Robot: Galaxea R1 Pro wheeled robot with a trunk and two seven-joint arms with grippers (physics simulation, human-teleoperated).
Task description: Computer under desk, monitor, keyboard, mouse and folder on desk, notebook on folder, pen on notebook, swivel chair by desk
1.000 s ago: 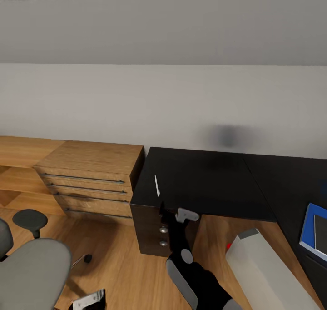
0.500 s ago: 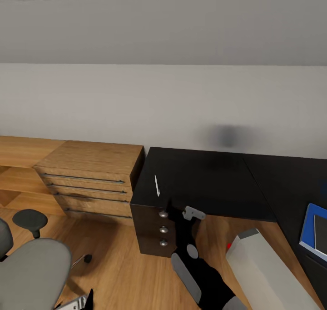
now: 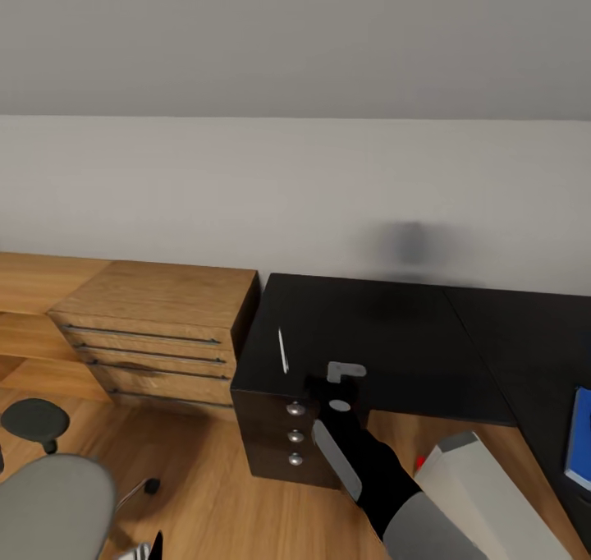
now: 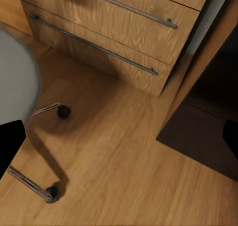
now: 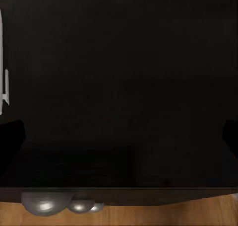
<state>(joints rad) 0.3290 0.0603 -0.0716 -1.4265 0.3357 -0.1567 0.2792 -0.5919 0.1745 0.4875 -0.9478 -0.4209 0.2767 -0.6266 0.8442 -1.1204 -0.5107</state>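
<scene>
A thin white pen (image 3: 282, 351) lies on the black desk (image 3: 386, 330) near its left front corner; the right wrist view shows the pen (image 5: 4, 72) at the picture's edge. My right gripper (image 3: 330, 386) hovers over the desk's front edge, a little to the right of the pen, open with nothing between its fingers (image 5: 11, 141). The grey swivel chair (image 3: 49, 502) stands on the floor at the lower left. My left gripper (image 4: 119, 141) hangs open above the floor beside the chair's seat (image 4: 15, 82). A blue folder (image 3: 581, 445) rests at the desk's far right.
A wooden chest of drawers (image 3: 156, 330) stands against the desk's left side. The desk's own drawers with round metal knobs (image 3: 295, 434) sit under the pen. A pale computer tower (image 3: 484, 494) stands on the floor under the desk at the right. Chair casters (image 4: 63, 111) rest on the wooden floor.
My right arm has reached forward, bringing the gripper from in front of the drawers up over the desk's edge. The left gripper has sunk toward the picture's bottom. The camera has shifted slightly.
</scene>
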